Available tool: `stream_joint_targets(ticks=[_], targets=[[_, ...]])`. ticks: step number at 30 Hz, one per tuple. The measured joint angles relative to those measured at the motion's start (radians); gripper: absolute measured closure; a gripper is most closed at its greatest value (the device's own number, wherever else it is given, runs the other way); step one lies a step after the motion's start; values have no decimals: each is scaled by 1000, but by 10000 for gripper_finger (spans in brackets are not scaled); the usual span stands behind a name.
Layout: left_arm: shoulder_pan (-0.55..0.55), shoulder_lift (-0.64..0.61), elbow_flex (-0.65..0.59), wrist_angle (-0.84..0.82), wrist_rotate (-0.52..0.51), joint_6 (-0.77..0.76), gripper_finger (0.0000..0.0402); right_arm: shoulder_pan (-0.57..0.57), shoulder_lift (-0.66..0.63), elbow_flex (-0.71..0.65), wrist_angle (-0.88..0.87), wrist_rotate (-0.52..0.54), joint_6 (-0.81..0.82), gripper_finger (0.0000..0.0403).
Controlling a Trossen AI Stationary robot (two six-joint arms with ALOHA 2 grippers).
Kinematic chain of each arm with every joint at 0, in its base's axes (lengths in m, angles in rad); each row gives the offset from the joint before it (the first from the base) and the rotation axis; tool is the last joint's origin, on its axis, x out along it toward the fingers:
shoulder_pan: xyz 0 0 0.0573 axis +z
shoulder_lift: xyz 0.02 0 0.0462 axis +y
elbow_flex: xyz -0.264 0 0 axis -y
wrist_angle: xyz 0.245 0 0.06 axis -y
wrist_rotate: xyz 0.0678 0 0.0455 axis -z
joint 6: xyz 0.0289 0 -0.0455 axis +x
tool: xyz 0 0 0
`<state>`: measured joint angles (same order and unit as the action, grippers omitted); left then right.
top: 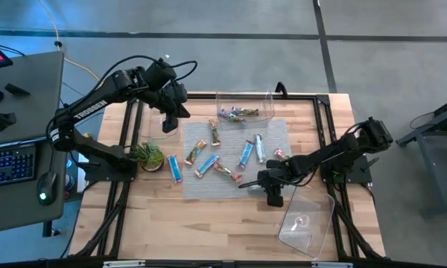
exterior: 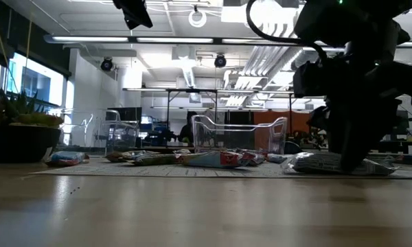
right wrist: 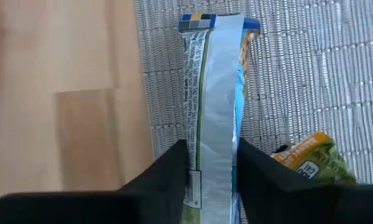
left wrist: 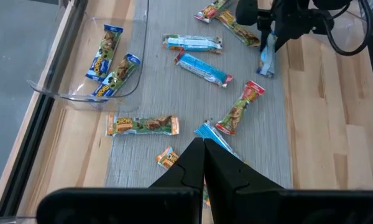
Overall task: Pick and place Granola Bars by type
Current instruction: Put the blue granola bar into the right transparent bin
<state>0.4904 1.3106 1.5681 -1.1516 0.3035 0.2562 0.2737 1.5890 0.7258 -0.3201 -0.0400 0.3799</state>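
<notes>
At the mat's lower-right edge, the right end effector (right wrist: pixel 211 180) has its fingers around the middle of a blue-and-silver granola bar (right wrist: pixel 212 93), but the slick wrapper may slip out when lifted.

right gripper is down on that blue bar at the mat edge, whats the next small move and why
Probably finish closing, then lift straight up. The right gripper has its fingers on either side of the blue bar, which lies flat at the mat's edge, so it looks gripped or nearly so. The left gripper waits shut above the mat.
</notes>
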Motion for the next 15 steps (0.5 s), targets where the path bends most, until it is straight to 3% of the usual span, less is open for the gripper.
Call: stream_joint_targets(ticks=[7,12,15], targets=[[0,0,0,-1,0,0,394,1,-6,-3,101,-20,8,385],[0,0,0,-1,0,0,394,1,-66,76,109,6,-7,385],[0,0,0,0,0,0,394,-8,-99,141,84,92,-107,374]])
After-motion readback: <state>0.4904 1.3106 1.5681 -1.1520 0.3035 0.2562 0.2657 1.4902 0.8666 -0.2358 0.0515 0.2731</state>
